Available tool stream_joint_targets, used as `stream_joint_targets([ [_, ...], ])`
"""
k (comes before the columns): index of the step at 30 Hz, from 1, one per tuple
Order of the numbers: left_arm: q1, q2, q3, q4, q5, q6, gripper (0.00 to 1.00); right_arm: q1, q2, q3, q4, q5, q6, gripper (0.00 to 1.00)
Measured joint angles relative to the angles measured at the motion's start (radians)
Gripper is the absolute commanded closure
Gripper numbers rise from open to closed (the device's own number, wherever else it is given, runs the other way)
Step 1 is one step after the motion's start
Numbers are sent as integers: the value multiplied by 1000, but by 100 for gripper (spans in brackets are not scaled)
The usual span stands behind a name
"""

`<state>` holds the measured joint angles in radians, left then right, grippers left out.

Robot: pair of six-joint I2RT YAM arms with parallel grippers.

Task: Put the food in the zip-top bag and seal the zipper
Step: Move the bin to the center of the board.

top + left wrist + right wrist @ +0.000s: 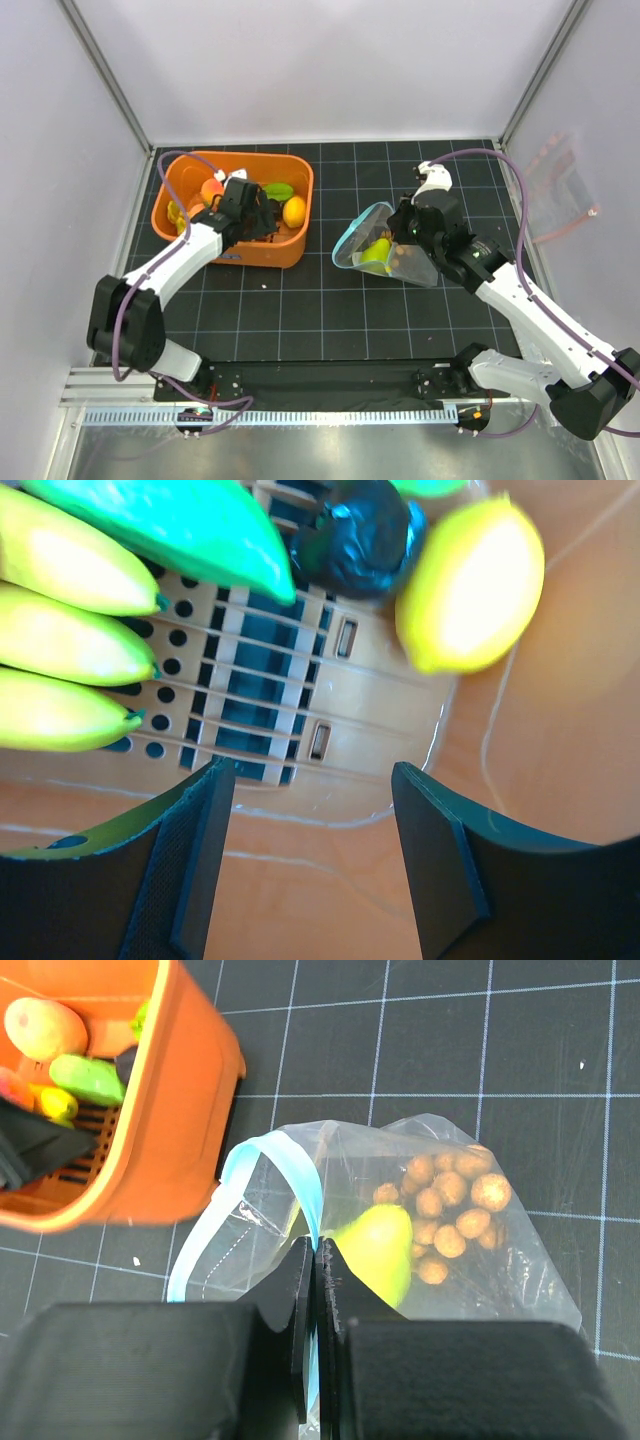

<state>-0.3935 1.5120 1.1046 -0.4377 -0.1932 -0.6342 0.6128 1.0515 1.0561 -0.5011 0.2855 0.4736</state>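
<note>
One clear zip-top bag [420, 268] lay on the black gridded table [300, 320] just right of the single orange slotted basket [235, 157]. Its long axis ran away from the basket and its mouth gaped toward the basket's wall. The teal zipper [250, 1190] stood in an open loop on the basket side, and the closed bottom pointed away.

The right gripper [316, 1255], one of two, was clenched on the zipper from above, with the bag spreading out beyond its fingertips. Inside the bag sat one yellow-green fruit [380, 1250] and one cluster of small brown balls [450, 1205], the balls deeper in, farther from the basket.

The left gripper [308, 775] hung inside the basket, jaws spread with nothing between them, over the slotted floor. Ahead of it lay three yellow banana fingers [70, 640], one green piece [180, 520] and one lemon [470, 585].

A second clear bag [560, 190], pink-red along its edge, lay well beyond the first, farther from the basket.
</note>
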Motion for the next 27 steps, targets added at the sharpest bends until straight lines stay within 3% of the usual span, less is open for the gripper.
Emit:
stream_joint_targets([
  [6, -1, -91, -77, 15, -3, -7, 25, 0, 0, -1, 0, 0, 0, 93],
  [7, -2, -97, -77, 15, -6, -5, 21, 0, 0, -1, 0, 0, 0, 94],
  [8, -4, -105, -77, 15, -10, -2, 3, 0, 0, -1, 0, 0, 0, 93],
  [9, -5, -115, -77, 19, -17, 11, 0, 0, 0, -1, 0, 0, 0, 93],
  [18, -18, -138, -79, 204, -40, 78, 0, 0, 0, -1, 0, 0, 0, 93],
  [27, -21, 107, 0, 307, -57, 148, 0, 0, 0, -1, 0, -1, 0, 93],
])
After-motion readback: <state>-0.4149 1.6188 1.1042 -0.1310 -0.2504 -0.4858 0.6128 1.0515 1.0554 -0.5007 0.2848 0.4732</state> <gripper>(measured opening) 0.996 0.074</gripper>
